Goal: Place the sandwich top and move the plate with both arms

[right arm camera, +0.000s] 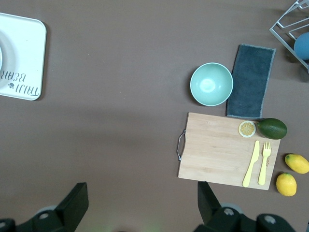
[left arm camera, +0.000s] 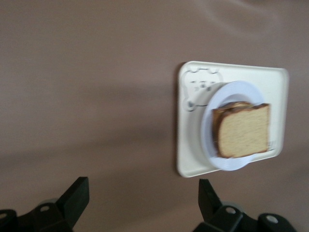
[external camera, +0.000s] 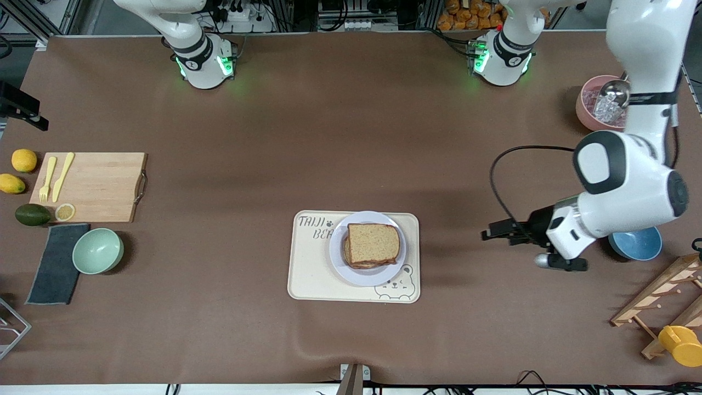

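Note:
The sandwich top (external camera: 373,243) (left arm camera: 242,130) lies flat on the stacked sandwich on the plate (external camera: 366,278) (left arm camera: 227,90). The plate stands on the cream bear-print tray (external camera: 312,269) (left arm camera: 186,145) (right arm camera: 21,48). My left gripper (external camera: 487,233) (left arm camera: 143,188) hangs open over bare table between the tray and a blue bowl, pointing toward the tray, with nothing between its fingers. My right gripper (right arm camera: 142,191) shows at the left edge of the front view. In its wrist view it stands open and empty high over bare table.
At the right arm's end of the table are a wooden cutting board (external camera: 93,184) (right arm camera: 227,150) with yellow cutlery, a green bowl (external camera: 97,250), a dark cloth (external camera: 55,263) and fruit. At the left arm's end stand a blue bowl (external camera: 639,244), a pink bowl (external camera: 587,109) and a wooden rack (external camera: 658,296).

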Controlling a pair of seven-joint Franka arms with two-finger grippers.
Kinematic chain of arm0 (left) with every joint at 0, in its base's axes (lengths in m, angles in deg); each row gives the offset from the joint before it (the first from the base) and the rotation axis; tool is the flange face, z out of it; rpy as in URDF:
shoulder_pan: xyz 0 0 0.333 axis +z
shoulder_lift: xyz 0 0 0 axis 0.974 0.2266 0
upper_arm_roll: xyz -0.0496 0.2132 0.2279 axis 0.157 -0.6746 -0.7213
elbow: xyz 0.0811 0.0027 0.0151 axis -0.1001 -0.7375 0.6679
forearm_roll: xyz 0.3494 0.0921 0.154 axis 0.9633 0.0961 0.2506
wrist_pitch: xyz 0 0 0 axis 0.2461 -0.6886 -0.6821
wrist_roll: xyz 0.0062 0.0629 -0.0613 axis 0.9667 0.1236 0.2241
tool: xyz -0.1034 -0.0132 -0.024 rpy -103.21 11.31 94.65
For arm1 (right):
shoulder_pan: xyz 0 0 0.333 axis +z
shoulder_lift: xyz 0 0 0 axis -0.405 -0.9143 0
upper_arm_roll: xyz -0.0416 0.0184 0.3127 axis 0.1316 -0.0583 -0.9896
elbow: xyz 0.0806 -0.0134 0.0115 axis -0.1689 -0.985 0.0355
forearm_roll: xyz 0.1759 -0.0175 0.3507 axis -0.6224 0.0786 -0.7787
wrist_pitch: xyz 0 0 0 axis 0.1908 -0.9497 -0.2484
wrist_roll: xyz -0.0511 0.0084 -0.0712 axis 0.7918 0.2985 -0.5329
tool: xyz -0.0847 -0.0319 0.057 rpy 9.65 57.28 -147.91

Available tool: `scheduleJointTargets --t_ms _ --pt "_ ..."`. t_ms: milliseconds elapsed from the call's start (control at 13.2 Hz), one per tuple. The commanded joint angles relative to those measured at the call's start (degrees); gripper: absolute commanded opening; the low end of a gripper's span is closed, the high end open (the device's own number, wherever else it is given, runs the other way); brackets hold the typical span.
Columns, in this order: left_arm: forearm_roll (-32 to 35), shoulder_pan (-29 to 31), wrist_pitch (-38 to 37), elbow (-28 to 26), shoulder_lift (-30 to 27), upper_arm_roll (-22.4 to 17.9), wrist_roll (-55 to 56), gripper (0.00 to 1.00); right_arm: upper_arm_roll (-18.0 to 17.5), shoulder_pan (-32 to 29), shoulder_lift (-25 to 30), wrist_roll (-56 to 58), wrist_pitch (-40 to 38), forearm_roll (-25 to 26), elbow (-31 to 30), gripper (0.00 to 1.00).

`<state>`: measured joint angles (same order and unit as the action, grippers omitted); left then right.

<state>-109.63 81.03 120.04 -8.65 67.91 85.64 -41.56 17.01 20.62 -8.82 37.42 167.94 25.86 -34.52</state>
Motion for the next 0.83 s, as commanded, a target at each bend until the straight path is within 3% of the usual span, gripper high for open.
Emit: scheduleJointTargets --t_ms 0,228,455,607,759 --pt "9.93 1.23 -5.67 2.95 -1.92 0.17 0.74 1.00 -1.13 -1.57 0.37 0.04 0.15 0.10 -0.22 1.00" --pt "20.30 1.23 -12.35 8.49 -1.83 0.26 0.74 1.00 -1.13 -1.57 0.37 0.04 0.15 0.10 -0.22 1.00" --pt "23.32 1.23 -18.85 11.66 -2.18 0.17 1.08 1.00 -1.13 -1.66 0.45 0.04 0.15 0.10 -0.22 1.00" --pt "24.81 0.79 -21.41 11.93 -4.89 0.43 10.09 1.00 -1.13 -1.66 0.45 0.04 0.15 0.19 -0.22 1.00" --pt "30.24 0.62 -22.48 11.84 -7.01 1.22 12.34 1.00 -1.04 -1.66 0.37 0.04 0.15 0.19 -0.22 1.00"
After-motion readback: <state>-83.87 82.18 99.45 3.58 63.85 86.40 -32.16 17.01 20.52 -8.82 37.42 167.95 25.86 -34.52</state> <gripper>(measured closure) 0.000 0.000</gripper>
